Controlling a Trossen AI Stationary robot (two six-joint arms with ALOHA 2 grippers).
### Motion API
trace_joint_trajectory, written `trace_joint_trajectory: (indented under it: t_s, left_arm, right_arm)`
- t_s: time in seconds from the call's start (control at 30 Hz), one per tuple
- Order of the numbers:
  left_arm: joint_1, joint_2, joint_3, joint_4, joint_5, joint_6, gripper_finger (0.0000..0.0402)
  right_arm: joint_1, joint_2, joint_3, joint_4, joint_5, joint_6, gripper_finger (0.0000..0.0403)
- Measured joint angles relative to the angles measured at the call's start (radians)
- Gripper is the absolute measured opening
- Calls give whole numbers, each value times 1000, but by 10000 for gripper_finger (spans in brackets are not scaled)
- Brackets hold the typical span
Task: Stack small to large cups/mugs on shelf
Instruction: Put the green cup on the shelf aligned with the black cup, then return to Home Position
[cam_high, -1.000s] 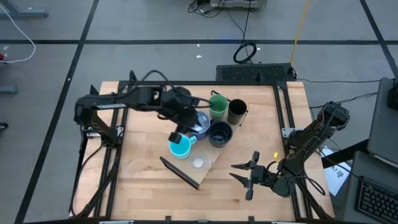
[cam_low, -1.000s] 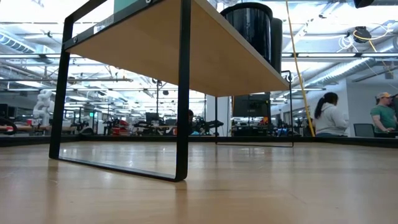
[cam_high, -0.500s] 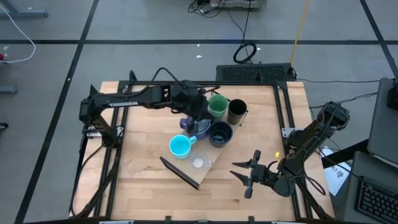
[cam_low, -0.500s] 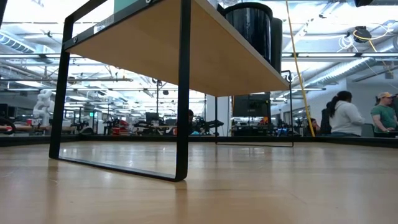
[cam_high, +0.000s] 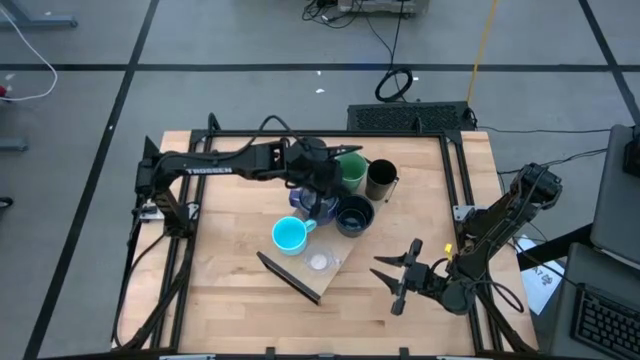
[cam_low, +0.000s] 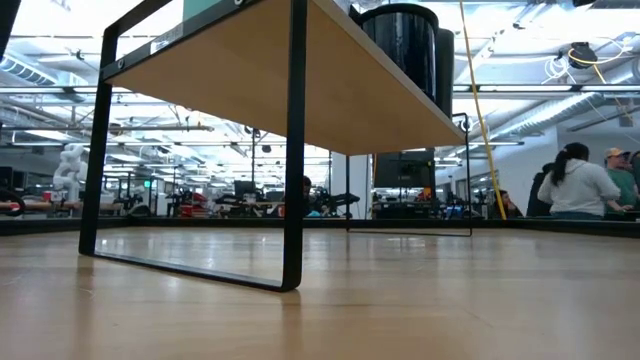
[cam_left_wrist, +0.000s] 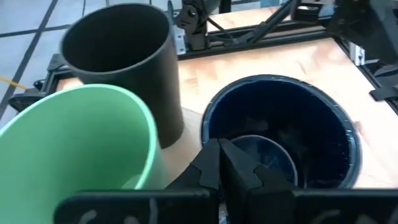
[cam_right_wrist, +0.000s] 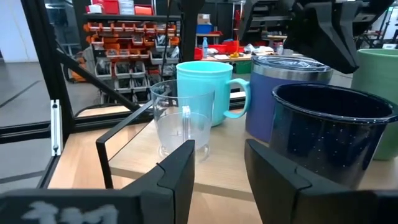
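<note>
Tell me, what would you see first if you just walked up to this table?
Probably the bunch of cups crowded on the shelf in the middle of the table: a bright cyan mug, a green tumbler, a tall black cup and a wide black mug. The left end effector hangs shut right over them, while the right end effector waits open near the table's right front edge.
</note>
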Motion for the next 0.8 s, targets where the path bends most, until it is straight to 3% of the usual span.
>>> trace_joint_trajectory:
  t_s: [0.63, 0.8]
  left_arm:
    - [52, 14, 1, 8, -22, 14, 9]
    - [39, -5, 0, 2, -22, 31, 5]
  right_arm:
    - [-1, 0, 0, 14, 1, -21, 130]
    - [-3, 0, 0, 149, 88, -83, 130]
